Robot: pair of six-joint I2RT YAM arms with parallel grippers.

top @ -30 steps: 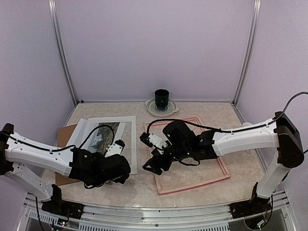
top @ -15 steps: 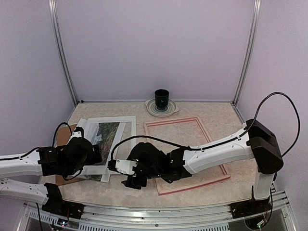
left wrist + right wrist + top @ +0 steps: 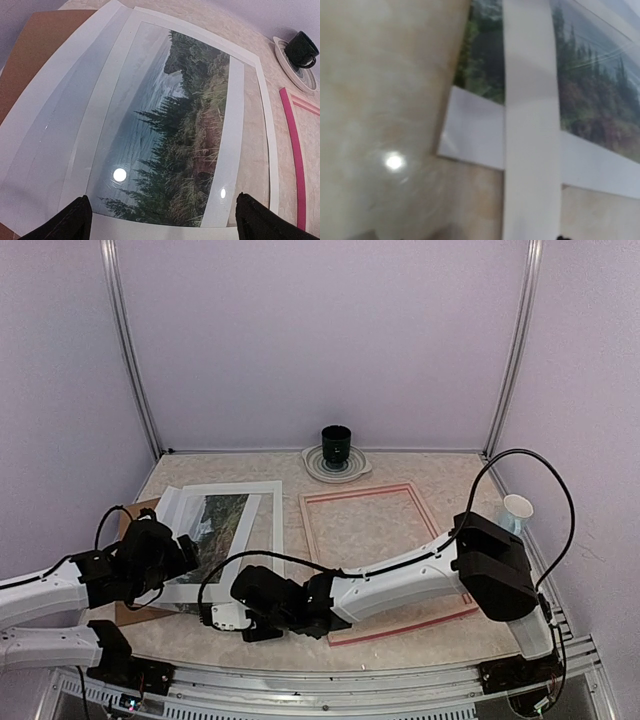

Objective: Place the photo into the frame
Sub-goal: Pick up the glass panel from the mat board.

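Observation:
The photo (image 3: 170, 135), a print of dark trees and bluish water with a white margin, lies at the table's left under a white mat board (image 3: 250, 115). In the top view the photo (image 3: 218, 518) shows through the mat's cut-out. My left gripper (image 3: 165, 225) hovers open over the photo's near end, with nothing between its fingers (image 3: 75, 222). The frame (image 3: 440, 540), with its narrow pink rim, lies flat to the right. My right gripper (image 3: 226, 618) is low at the near corner of the photo (image 3: 475, 135) and mat strip (image 3: 530, 150). The blurred right wrist view hides its fingers.
A brown backing board (image 3: 135, 525) sticks out from under the mat on the left. A black cup on a saucer (image 3: 337, 448) stands at the back wall. A light cup (image 3: 517, 508) stands at the right edge. The right arm (image 3: 400, 580) lies across the frame's near side.
The right arm has swung left from over the frame to the photo's near corner. The left gripper has drawn back to the left, still over the photo.

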